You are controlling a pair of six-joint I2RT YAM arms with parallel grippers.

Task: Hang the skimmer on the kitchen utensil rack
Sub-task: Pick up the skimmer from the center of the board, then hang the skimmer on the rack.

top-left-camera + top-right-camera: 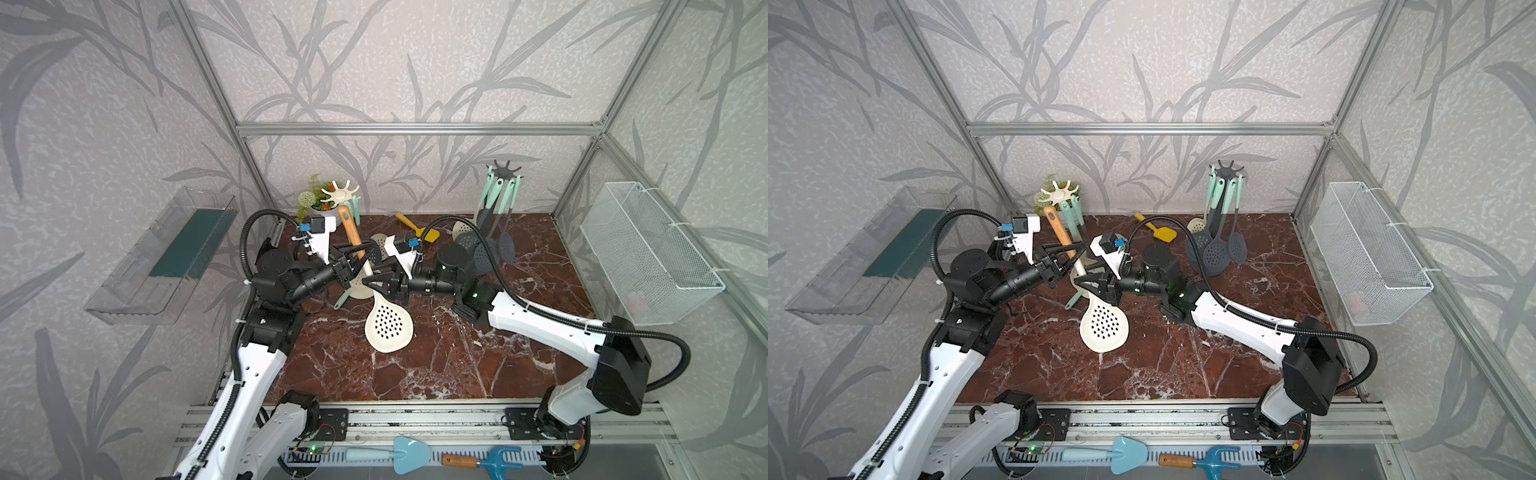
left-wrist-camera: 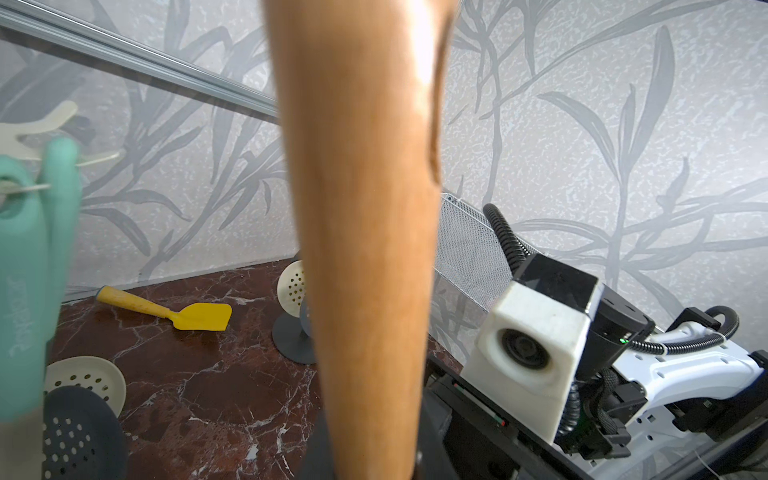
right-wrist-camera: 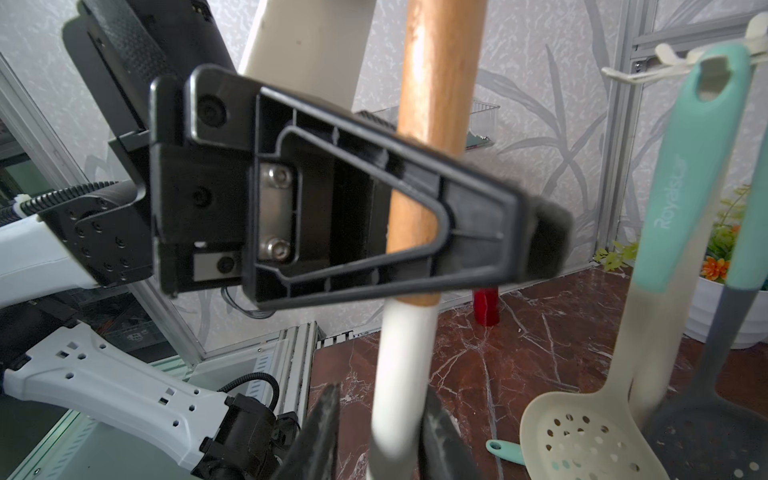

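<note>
Both arms reach inward over the table (image 1: 457,353), wrists level and facing each other. The left hand (image 1: 360,257) is clenched on the wooden handle of the skimmer (image 1: 388,322). The skimmer hangs tilted in the air, its head lowest. The right hand (image 1: 370,279) straddles the white neck, loosened, with a gap beside one finger (image 3: 324,419).

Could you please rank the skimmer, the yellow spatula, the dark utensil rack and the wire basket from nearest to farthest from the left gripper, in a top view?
1. skimmer: clamped in the left gripper by its wooden handle.
2. yellow spatula: on the table, toward the back.
3. dark utensil rack: back right corner.
4. wire basket: on the right wall.
</note>
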